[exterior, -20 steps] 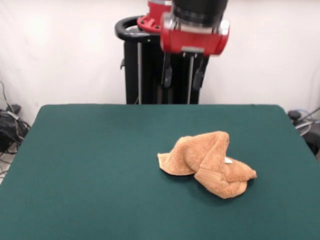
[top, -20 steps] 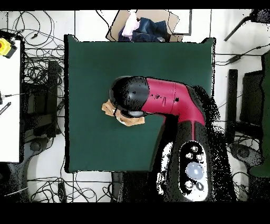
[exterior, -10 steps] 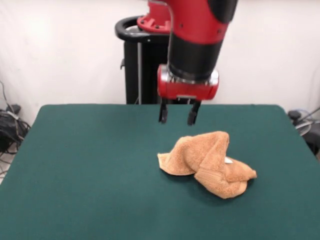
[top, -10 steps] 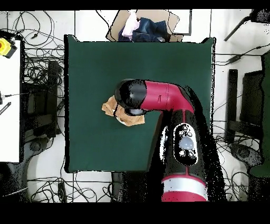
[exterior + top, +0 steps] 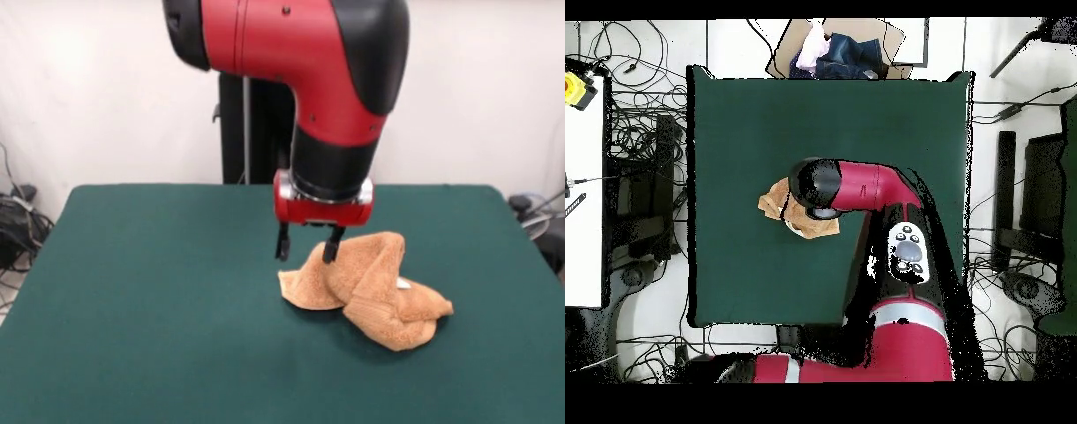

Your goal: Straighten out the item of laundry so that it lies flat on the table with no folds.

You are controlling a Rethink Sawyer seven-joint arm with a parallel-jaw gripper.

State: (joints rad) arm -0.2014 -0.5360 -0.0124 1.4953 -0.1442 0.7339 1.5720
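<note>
The orange-tan towel (image 5: 371, 287) lies crumpled in a folded heap on the dark green table (image 5: 159, 291), right of centre in the front view, with a small white tag showing on its right side. My gripper (image 5: 306, 245) is open and hangs well above the towel's upper left fold. It holds nothing. In the overhead view the arm's black and red head covers the gripper and part of the towel (image 5: 778, 203), which pokes out at the left of the arm on the table (image 5: 745, 130).
The robot's black pedestal (image 5: 252, 132) stands behind the table's far edge. In the overhead view a cardboard box with cloth items (image 5: 835, 50) sits beyond the table's top edge, and cables lie on the floor around it.
The arm has come almost straight down, and the open gripper now hangs well above the towel's upper left fold. The towel has not moved.
</note>
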